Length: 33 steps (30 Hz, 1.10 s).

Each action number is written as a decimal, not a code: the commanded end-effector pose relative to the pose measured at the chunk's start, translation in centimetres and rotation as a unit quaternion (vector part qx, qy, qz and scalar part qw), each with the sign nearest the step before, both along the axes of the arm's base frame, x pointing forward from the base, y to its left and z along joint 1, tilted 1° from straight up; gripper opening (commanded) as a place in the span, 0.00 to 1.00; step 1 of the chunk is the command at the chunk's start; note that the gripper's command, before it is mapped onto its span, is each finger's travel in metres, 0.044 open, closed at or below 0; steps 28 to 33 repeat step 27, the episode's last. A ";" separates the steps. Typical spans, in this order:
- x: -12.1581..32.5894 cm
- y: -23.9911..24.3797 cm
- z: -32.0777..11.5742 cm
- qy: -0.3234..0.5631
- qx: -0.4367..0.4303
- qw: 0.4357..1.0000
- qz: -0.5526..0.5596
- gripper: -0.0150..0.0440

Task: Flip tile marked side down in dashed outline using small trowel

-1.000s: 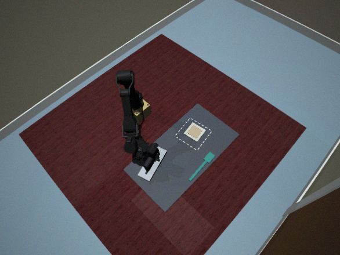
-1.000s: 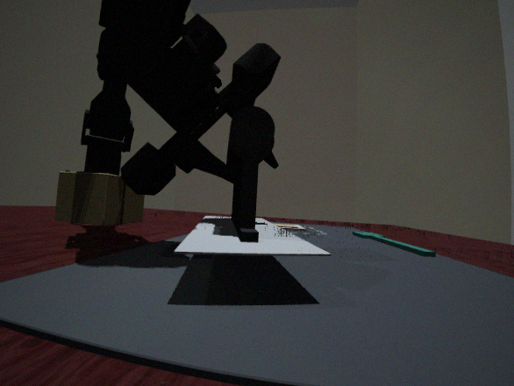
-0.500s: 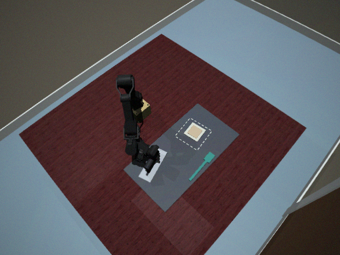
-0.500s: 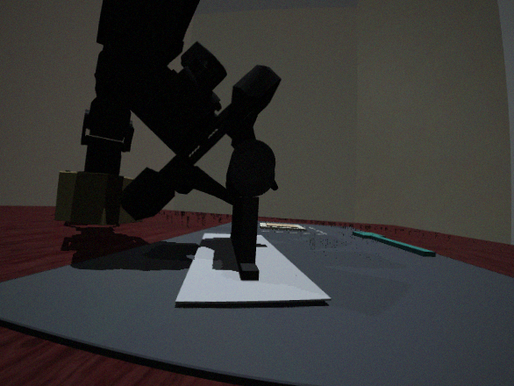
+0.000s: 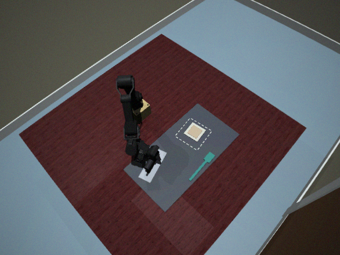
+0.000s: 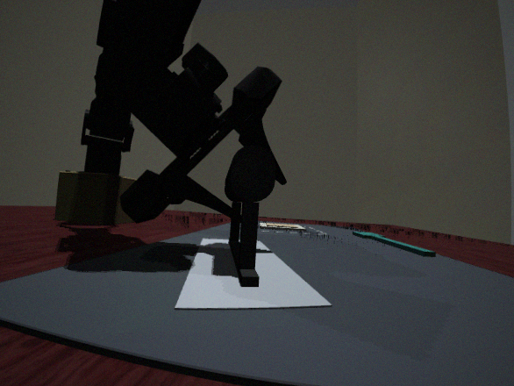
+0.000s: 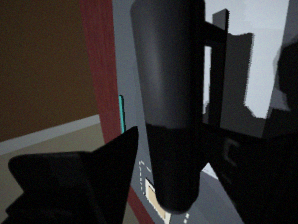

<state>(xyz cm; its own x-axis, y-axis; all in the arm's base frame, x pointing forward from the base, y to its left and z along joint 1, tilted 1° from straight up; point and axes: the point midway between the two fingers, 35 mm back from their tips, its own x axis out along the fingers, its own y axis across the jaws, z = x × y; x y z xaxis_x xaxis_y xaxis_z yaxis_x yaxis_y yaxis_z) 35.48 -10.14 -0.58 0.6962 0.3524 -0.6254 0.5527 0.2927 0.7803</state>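
Observation:
The trowel [image 5: 145, 177] [image 6: 272, 291] [image 7: 167, 60] has a flat pale blade and a raised black handle. Its blade lies flat on the mat [image 5: 165, 203] [image 6: 132, 320], apart from the tile. My gripper [image 5: 152, 162] [image 6: 258, 196] [image 7: 164, 128] is open around the handle, one finger on each side. In the wrist view the left finger stands clear of it; contact on the other side is hidden. The tile [image 5: 195, 131] [image 6: 281, 226] [image 7: 156, 203] lies flat inside the dashed outline [image 5: 198, 149], with a beige square in a white border facing up. Its underside is hidden.
A teal flat tool [image 5: 199, 168] [image 6: 401, 246] [image 7: 122, 114] with a square head lies near the mat's far-side edge, right of the trowel. A yellowish block [image 5: 145, 113] [image 6: 83, 199] stands at the arm's base on the dark red table [image 5: 96, 116].

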 end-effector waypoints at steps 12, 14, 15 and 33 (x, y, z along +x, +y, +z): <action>-1.4 -0.9 1.2 0.002 -0.002 1.000 0.000 0.76; -2.3 -1.4 2.0 0.002 -0.002 1.000 0.000 0.76; -2.7 -1.6 2.4 0.002 -0.002 1.000 0.000 0.76; -6.6 -1.8 8.7 0.002 -0.003 1.000 -0.002 0.76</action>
